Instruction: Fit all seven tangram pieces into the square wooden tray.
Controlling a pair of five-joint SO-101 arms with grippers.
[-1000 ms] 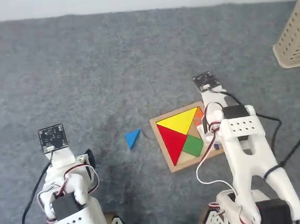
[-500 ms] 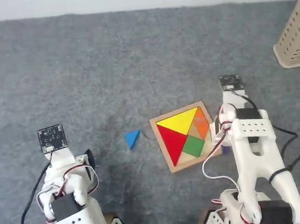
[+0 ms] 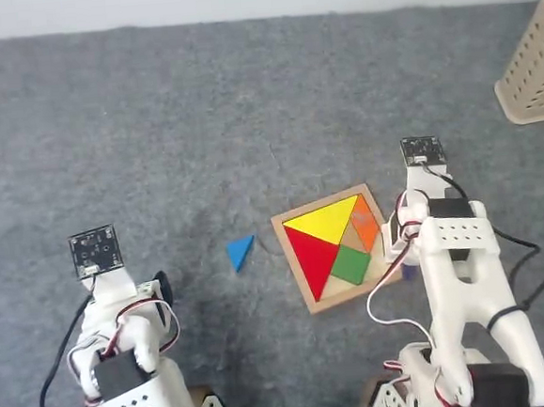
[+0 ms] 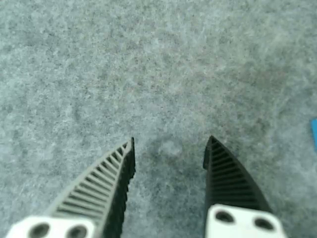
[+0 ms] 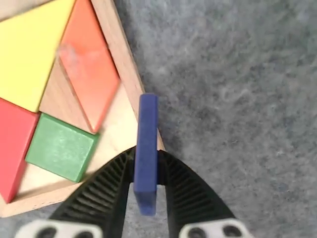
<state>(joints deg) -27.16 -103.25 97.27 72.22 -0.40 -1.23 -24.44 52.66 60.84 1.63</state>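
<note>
The square wooden tray [image 3: 294,222] [image 5: 126,64] lies on the grey carpet and holds a yellow triangle [image 3: 325,221] [image 5: 29,49], a red triangle [image 3: 309,257], an orange piece [image 3: 365,223] [image 5: 89,74] and a green square [image 3: 349,265] [image 5: 62,147]. My right gripper [image 5: 146,163] is shut on a dark blue piece [image 5: 146,148], held on edge above the tray's right rim; a bit of that dark blue piece [image 3: 408,271] peeks out beside the right arm. A light blue triangle [image 3: 241,252] lies on the carpet left of the tray. My left gripper [image 4: 168,144] stands open over bare carpet.
A beige perforated basket [image 3: 534,60] stands at the far right edge. Grey carpet [image 3: 200,124] covers the whole table. A sliver of light blue [image 4: 314,133] shows at the edge of the left wrist view.
The right arm has swung from over the tray's right part to just past its right rim, carrying the dark blue piece. The left arm has stayed still.
</note>
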